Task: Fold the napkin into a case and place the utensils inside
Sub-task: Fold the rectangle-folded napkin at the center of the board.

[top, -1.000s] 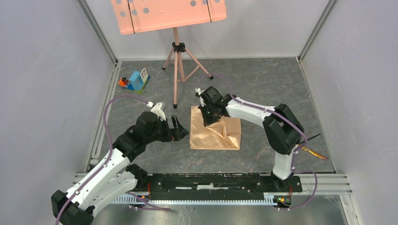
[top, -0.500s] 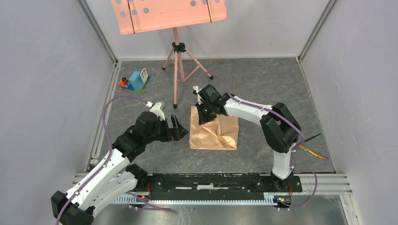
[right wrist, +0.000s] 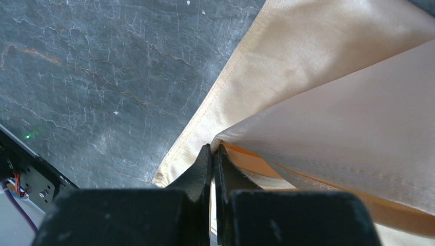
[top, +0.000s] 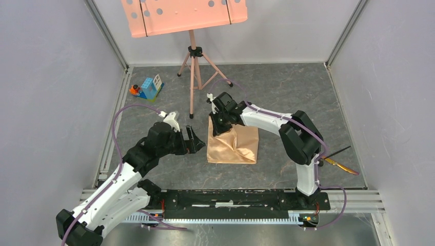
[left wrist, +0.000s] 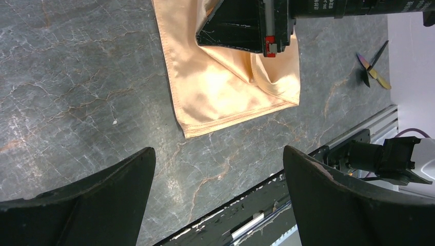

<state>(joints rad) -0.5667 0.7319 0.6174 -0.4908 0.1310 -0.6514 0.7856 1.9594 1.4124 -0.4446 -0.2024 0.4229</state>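
The peach-orange satin napkin lies folded and creased on the grey table, in the middle. My right gripper is at its far left corner, shut on a lifted edge of the napkin; the fingertips pinch the hem. My left gripper hovers just left of the cloth, open and holding nothing; in the left wrist view it is above bare table, with the napkin and the right gripper beyond. The utensils, black and gold, lie at the right by the wall.
A salmon-pink perforated music-stand tray on a tripod stands at the back. A small toy block house sits at the far left. The arms' black base rail runs along the near edge. Grey walls close in both sides.
My right gripper has moved left with the napkin's upper layer, so the cloth's right edge drew in and the napkin looks narrower. The left arm has not moved.
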